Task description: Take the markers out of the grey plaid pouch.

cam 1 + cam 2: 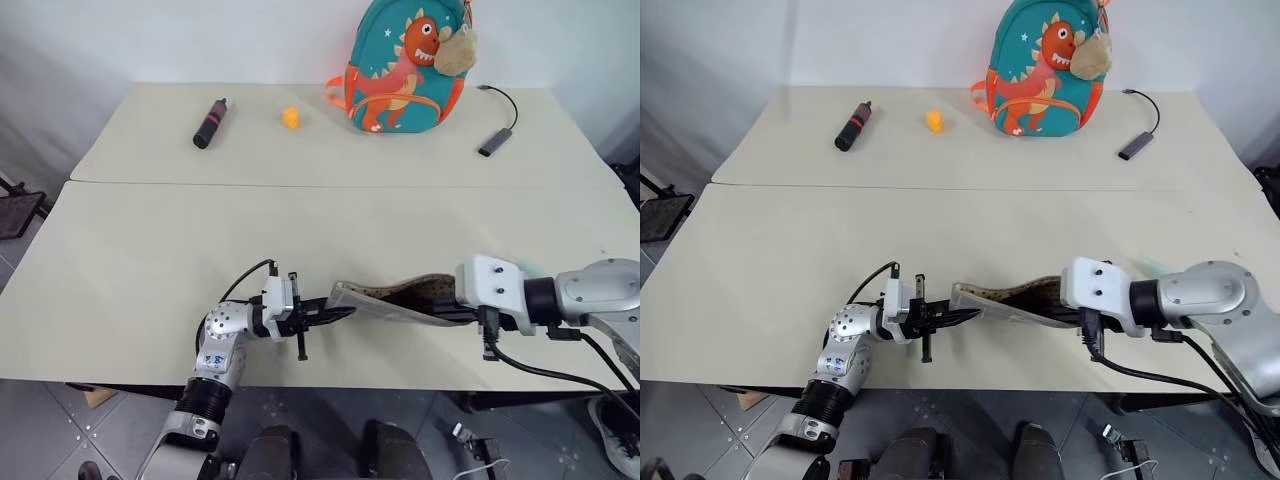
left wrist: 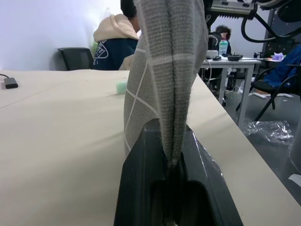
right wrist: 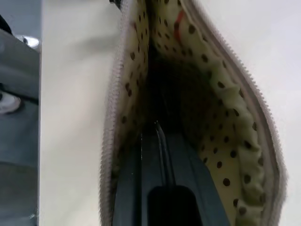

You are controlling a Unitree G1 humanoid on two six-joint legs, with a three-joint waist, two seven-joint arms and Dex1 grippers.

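The grey plaid pouch (image 1: 395,298) hangs just above the table's near edge, stretched between my two grippers. My left gripper (image 2: 171,155) is shut on the pouch's closed end, the fabric pinched between its black fingers. My right gripper (image 3: 157,127) is pushed into the unzipped mouth with its fingers together, surrounded by cream polka-dot lining. A small red streak (image 3: 178,24) shows deep inside the pouch; I cannot tell whether it is a marker. A pale green marker (image 1: 1150,267) lies on the table just behind my right wrist.
A teal dinosaur backpack (image 1: 405,75) stands at the back of the far table. A black-and-red cylinder (image 1: 211,122), a small orange object (image 1: 291,117) and a grey cabled adapter (image 1: 494,141) lie near it. The table's front edge runs just below both grippers.
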